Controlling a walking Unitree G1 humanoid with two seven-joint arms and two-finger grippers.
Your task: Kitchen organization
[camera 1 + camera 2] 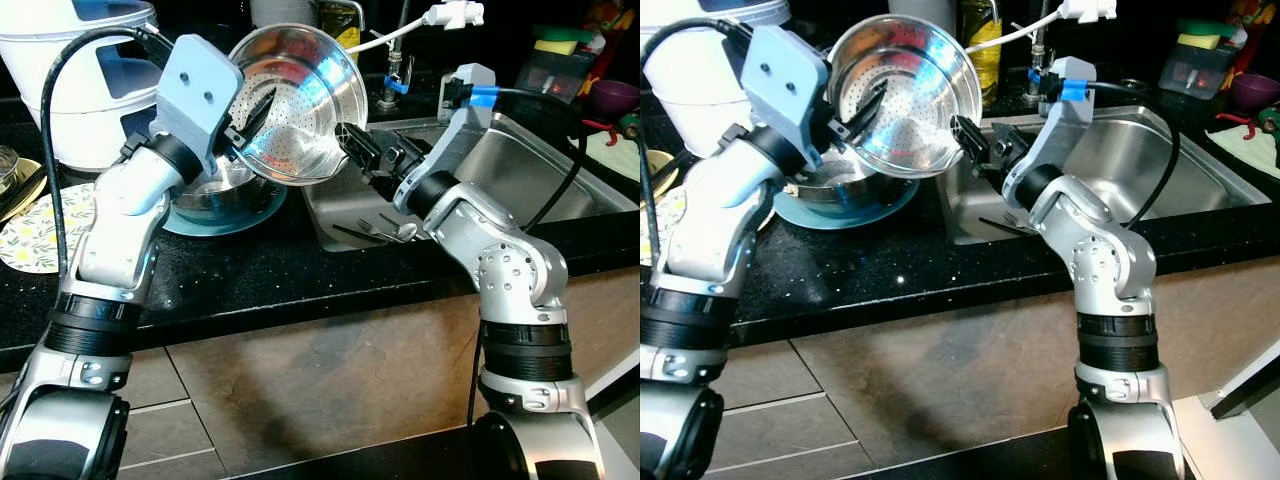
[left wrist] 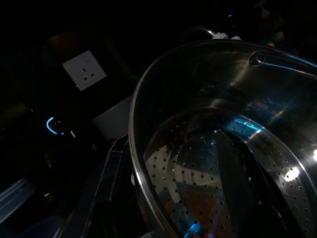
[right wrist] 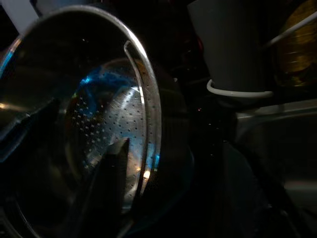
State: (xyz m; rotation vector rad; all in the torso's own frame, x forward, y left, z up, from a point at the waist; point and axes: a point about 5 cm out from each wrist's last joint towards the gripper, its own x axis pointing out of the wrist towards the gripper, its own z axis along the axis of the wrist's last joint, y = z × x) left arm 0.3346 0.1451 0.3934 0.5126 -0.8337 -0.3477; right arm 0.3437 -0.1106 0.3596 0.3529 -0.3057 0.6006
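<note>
A dark speckled kitchen desk [image 1: 260,270] runs beside a steel sink [image 1: 560,180]. On the left sits a blue plate [image 1: 225,220] carrying a metal bowl [image 1: 215,190]. Above it, tilted in the air, is the perforated steel colander [image 1: 300,100]. The left claw [image 1: 250,120] is clenched on its left rim, the right claw [image 1: 350,140] open around its right rim. It looks light, rigid and slick, so the thin rim is likely the surest hold.

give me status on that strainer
Left gripper clamps the strainer, tilted, above a bowl on the counter; right gripper is open at the strainer's rim. Sink just right.
</note>
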